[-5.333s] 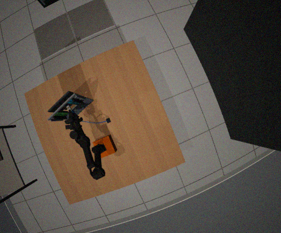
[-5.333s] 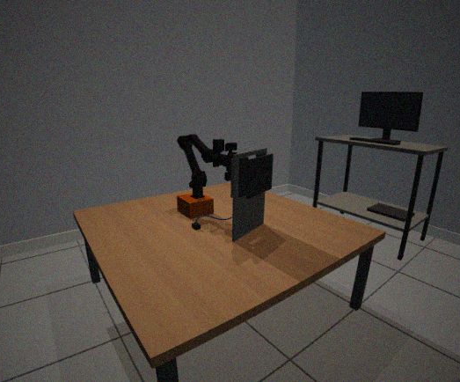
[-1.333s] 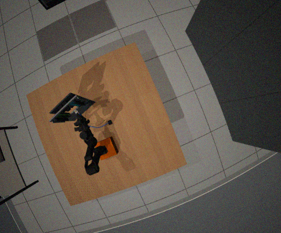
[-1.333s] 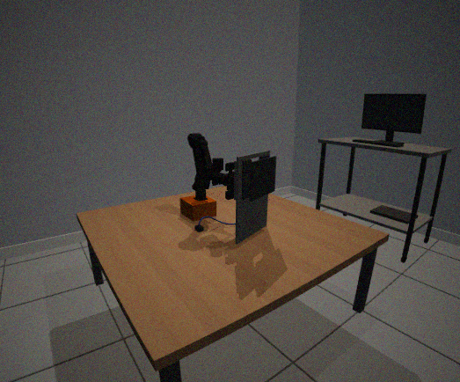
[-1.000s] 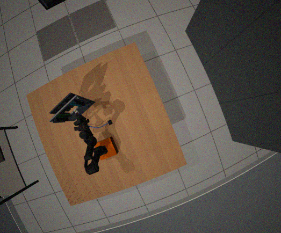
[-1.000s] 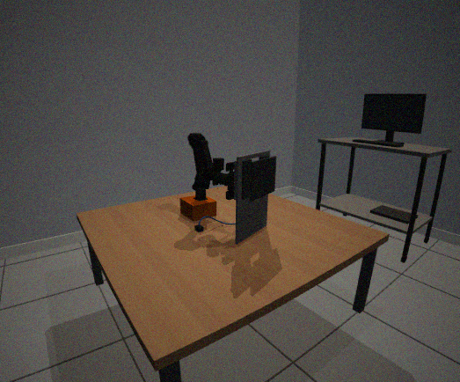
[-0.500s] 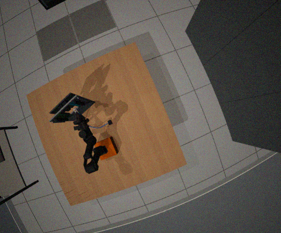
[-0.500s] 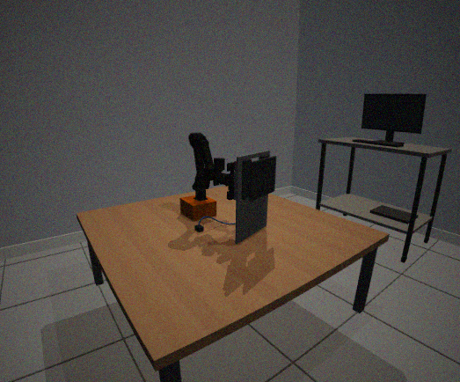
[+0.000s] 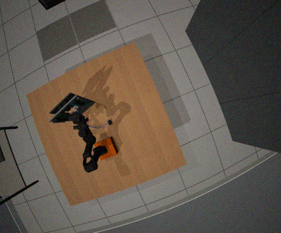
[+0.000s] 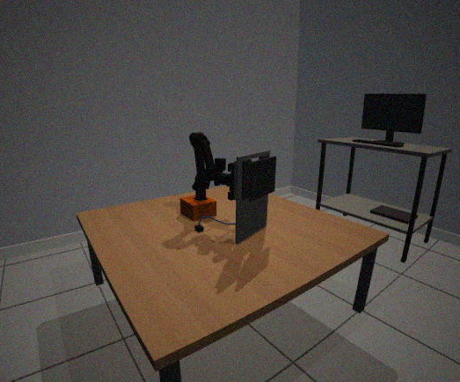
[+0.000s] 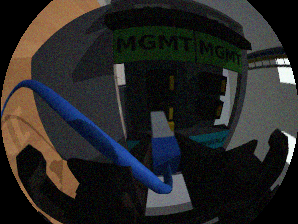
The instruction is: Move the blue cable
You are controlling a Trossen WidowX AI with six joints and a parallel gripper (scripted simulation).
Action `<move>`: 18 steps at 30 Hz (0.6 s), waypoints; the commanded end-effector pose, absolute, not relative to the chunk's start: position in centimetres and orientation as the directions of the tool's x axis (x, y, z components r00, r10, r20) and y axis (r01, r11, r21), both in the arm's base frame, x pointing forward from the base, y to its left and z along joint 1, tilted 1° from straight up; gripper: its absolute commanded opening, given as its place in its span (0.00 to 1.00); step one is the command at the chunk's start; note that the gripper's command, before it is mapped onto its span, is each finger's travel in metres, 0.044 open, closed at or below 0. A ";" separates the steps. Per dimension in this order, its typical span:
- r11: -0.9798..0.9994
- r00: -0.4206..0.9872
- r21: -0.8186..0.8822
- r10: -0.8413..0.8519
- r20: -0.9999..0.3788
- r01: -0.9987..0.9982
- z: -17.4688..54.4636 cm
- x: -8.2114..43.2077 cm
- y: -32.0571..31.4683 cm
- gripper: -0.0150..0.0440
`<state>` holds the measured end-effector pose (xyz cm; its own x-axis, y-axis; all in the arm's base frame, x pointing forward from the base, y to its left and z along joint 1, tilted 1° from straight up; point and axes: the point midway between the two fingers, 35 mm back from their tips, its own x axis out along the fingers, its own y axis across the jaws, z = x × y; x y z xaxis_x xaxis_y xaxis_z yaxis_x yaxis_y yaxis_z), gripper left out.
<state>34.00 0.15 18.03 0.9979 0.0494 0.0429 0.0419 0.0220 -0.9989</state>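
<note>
At the port face, we find the gripper (image 9: 76, 109) (image 11: 161, 137) clenched on the blue plug (image 11: 165, 150), its nose short of the MGMT-labelled ports (image 11: 172, 92). We judge 1 step, extraction, done; 2 remain: insertion below and release.
</note>
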 end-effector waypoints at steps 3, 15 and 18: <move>0.027 0.997 -0.998 0.047 0.058 0.057 18.5 34.4 0.2 0.25; 0.028 0.997 -0.998 0.048 0.059 0.058 18.5 34.9 0.3 0.25; 0.028 0.997 -0.998 0.048 0.060 0.058 18.5 35.0 0.4 0.25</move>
